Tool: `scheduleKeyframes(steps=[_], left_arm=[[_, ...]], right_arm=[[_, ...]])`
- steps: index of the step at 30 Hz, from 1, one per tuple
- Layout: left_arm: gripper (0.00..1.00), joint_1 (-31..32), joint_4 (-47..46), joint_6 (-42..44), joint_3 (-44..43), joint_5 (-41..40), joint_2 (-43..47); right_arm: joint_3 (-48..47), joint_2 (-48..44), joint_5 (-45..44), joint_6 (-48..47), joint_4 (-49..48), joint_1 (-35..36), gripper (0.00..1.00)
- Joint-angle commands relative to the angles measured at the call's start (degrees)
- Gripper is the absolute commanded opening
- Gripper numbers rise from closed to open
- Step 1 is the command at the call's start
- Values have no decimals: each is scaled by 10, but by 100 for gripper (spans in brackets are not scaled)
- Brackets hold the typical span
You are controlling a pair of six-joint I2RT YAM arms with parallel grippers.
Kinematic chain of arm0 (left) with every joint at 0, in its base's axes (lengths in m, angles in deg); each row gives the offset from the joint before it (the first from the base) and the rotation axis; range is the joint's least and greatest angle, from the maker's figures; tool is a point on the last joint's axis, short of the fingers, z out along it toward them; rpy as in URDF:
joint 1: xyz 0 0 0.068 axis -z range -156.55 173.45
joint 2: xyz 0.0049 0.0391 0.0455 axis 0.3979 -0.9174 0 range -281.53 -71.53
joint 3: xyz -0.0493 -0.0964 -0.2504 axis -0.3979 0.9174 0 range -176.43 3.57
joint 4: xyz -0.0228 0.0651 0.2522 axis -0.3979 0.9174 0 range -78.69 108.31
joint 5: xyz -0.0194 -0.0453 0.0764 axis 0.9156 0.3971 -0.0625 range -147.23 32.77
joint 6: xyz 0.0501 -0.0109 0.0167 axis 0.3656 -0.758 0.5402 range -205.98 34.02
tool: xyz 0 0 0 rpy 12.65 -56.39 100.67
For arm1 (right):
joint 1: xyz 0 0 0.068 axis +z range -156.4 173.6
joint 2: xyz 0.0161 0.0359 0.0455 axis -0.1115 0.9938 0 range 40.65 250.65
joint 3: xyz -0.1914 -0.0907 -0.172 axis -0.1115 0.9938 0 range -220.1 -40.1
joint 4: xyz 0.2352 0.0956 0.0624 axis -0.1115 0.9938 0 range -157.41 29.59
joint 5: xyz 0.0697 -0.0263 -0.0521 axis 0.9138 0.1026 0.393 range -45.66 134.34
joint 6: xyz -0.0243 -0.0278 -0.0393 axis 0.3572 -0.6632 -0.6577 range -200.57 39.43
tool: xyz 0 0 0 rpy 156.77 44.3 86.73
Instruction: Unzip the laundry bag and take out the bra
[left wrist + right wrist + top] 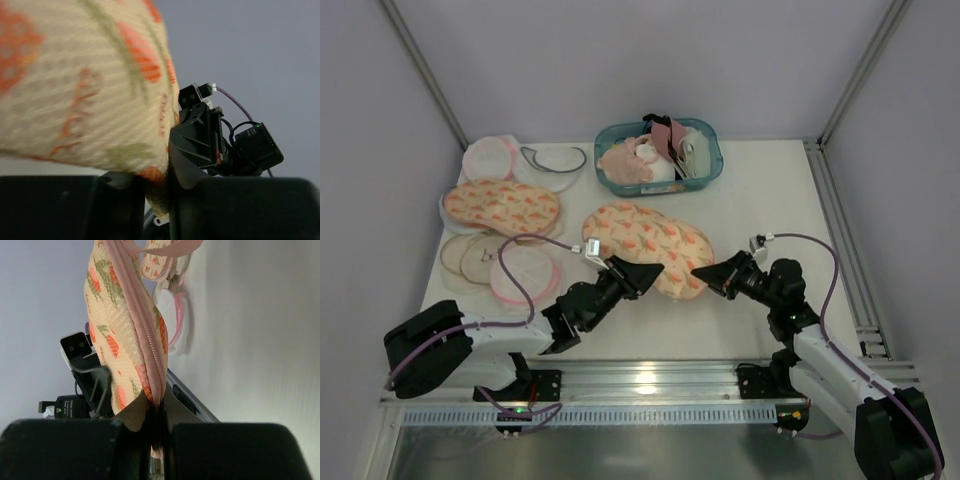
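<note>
Laundry bag: I've got the laundry bag (645, 240) up in the air over the middle of the table (770, 200), lengthwise from far-left to near-right, carrot print up.
Left gripper: my left gripper (655, 270) is at the bag's near edge; on the wrist view a fold of printed fabric sits squeezed between the two fingers, so I call the jaws closed on the bag.
Right gripper: my right gripper (700, 272) is at the bag's near-right end, jaws pressed right together, with the pink zipper edging (145, 340) running straight down into the pinch.
Grippers together: they face each other, close, with the bag's near-right end between them.
Around it: a teal basket (716, 168) of pinkish garments is just beyond the bag; a second carrot-print bag (500, 207) and round white mesh pouches (525, 272) lie well off to the left.
</note>
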Motion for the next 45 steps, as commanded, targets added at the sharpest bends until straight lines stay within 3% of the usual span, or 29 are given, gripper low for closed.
scheduleKeyframes(steps=[1, 2, 3, 4, 5, 7, 13, 14, 15, 18, 25, 32, 38, 45], left_arm=[[13, 3, -16, 10, 6, -11, 34], [2, 3, -6, 10, 6, -15, 41], [0, 3, 6, 10, 6, -17, 47], [0, 3, 15, 11, 6, -22, 58], [0, 3, 24, 13, 7, -26, 63], [0, 3, 37, 6, 7, -38, 75], [0, 3, 115, -64, -3, -117, 98], [0, 3, 152, -86, -14, -131, 102], [0, 3, 254, -109, -29, -158, 110], [0, 3, 356, -153, -72, -180, 113], [0, -14, 479, -219, -137, -149, 90], [0, -43, 487, -270, -174, -70, 23], [0, -55, 494, -289, -191, -35, -15], [0, -59, 444, -317, -187, 2, -59]], right_arm=[[-40, 2, 16, -42, -7, 7, 4], [-45, 0, 15, -52, 12, 6, 4], [-52, -7, 13, -68, 30, 7, 14], [-70, -14, 1, -109, 56, 7, 63], [-80, -23, -12, -135, 118, 8, 78], [-110, -55, -69, -212, 220, 9, 99], [-145, -86, -160, -347, 370, 11, 100], [-144, -88, -164, -355, 374, 16, 99], [-142, -90, -170, -363, 377, 19, 99], [-133, -110, -177, -389, 369, 39, 99], [-108, -129, -156, -426, 328, 101, 99], [-88, -88, -162, -437, 252, 194, 89], [-72, -68, -169, -439, 172, 228, 78], [-87, -1, -215, -457, 128, 277, 73]])
